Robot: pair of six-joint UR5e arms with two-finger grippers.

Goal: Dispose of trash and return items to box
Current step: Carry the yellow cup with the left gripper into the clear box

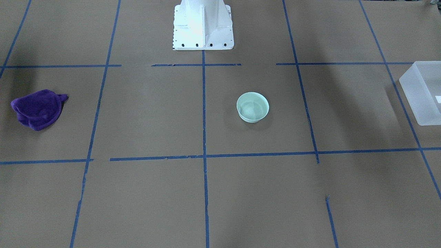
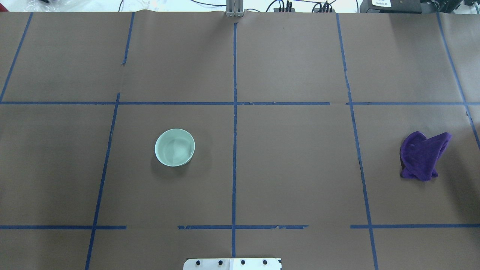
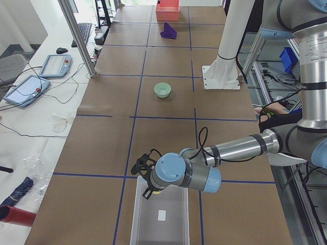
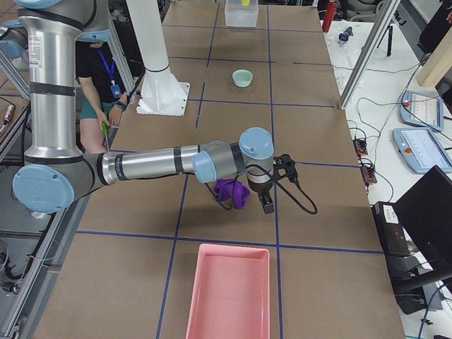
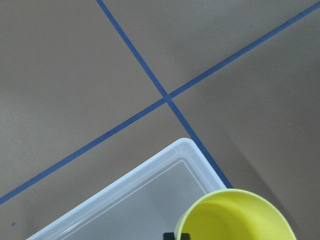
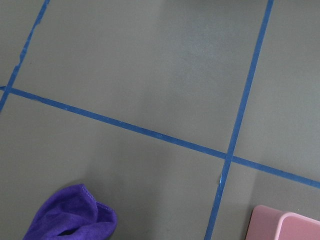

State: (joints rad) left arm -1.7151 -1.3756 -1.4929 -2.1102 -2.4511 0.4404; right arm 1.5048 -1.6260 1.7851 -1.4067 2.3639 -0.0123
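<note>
Left wrist-mounted view shows your left gripper [image 3: 151,189] clenched on the yellow cup [image 5: 235,217] just over a corner of the box [image 5: 186,146], so carry it deeper inside the box's walls and lower it before letting go; the bowl [image 2: 174,147] sits well apart from the box.

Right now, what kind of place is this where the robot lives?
Probably a robot testing lab. A big robot arm reaches over a table covered in brown paper with a blue tape grid, and control tablets with cables lie alongside.
</note>
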